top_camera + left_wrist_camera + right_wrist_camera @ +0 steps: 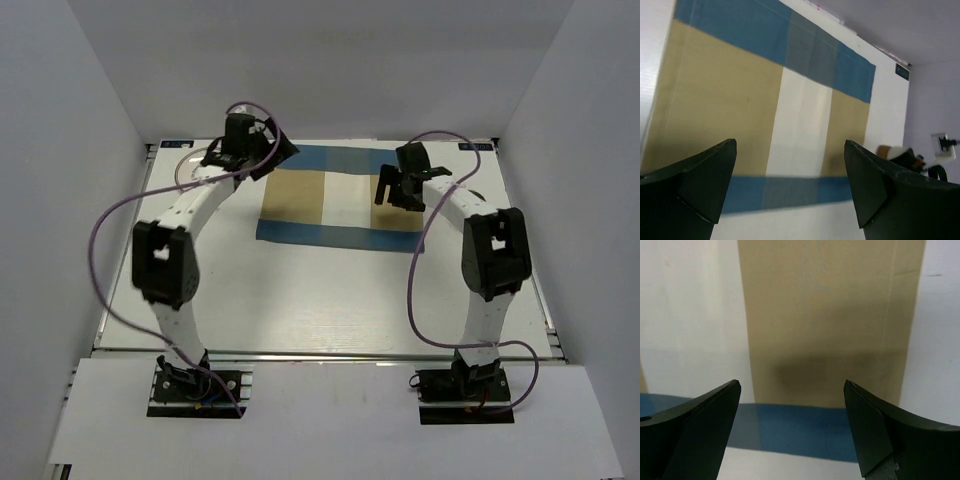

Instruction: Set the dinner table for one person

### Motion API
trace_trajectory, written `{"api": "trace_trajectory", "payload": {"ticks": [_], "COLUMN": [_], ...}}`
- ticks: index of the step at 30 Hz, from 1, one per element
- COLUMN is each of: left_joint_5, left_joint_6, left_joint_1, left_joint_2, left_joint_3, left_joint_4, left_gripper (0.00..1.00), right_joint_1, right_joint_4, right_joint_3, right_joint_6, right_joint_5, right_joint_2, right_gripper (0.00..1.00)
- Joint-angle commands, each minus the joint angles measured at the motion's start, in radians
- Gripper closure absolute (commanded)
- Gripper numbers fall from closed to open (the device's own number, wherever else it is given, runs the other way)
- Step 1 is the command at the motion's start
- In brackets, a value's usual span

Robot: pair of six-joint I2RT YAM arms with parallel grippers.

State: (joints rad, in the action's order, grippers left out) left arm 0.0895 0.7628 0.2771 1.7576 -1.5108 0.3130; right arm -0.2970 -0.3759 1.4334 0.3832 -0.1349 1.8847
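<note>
The dinner table [330, 300] is a white flat top inside white walls. A blue, tan and white checked placemat [340, 200] lies flat at its far middle. My left gripper [272, 152] hovers over the mat's far left corner, open and empty. In the left wrist view the left gripper [790, 145] has its jaws wide apart over the placemat [740, 95]. My right gripper [397, 190] hangs over the mat's right end. In the right wrist view the right gripper [791, 385] is open too, with only the placemat [825, 330] below it.
An aluminium rail [330, 355] runs along the table's near edge. Purple cables [105, 230] loop out from both arms. The right arm [912, 162] shows at the right edge of the left wrist view. White walls close in the left, right and back.
</note>
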Motion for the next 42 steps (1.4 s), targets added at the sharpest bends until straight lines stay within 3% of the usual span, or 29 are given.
{"api": "trace_trajectory", "payload": {"ticks": [1,5,9,12,17,26,31,42], "left_joint_5": [0.093,0.124,0.084,0.043,-0.062,-0.189,-0.195,-0.186], "left_joint_6": [-0.062,-0.049,-0.013,0.036,0.124,0.138,0.098,0.082], "left_joint_1": [0.019,0.028,0.047,0.057,0.079,0.079,0.068,0.056], "left_joint_2": [0.273,0.425,0.411,0.385,0.252,0.092,0.112,0.122], "left_joint_3": [-0.22,-0.316,-0.192,-0.12,0.154,0.349,0.319,0.273], "left_joint_4": [0.225,0.27,0.23,0.239,0.192,0.215,0.25,0.264], "left_gripper": [0.02,0.02,0.02,0.02,0.02,0.02,0.02,0.02], "right_joint_1": [-0.004,-0.007,-0.016,-0.024,-0.045,-0.091,-0.111,-0.106], "right_joint_4": [-0.162,-0.15,-0.156,-0.164,-0.141,-0.017,0.032,0.037], "right_joint_3": [0.11,0.092,0.079,0.072,0.015,-0.247,-0.347,-0.383], "right_joint_6": [0.0,0.032,0.008,-0.015,-0.038,0.055,0.112,0.14], "right_joint_5": [-0.006,-0.012,-0.035,-0.042,-0.005,-0.006,-0.034,-0.077], "right_joint_2": [0.115,0.146,0.168,0.186,0.188,0.044,-0.033,-0.052], "right_gripper": [0.11,0.11,0.11,0.11,0.11,0.11,0.11,0.11]}}
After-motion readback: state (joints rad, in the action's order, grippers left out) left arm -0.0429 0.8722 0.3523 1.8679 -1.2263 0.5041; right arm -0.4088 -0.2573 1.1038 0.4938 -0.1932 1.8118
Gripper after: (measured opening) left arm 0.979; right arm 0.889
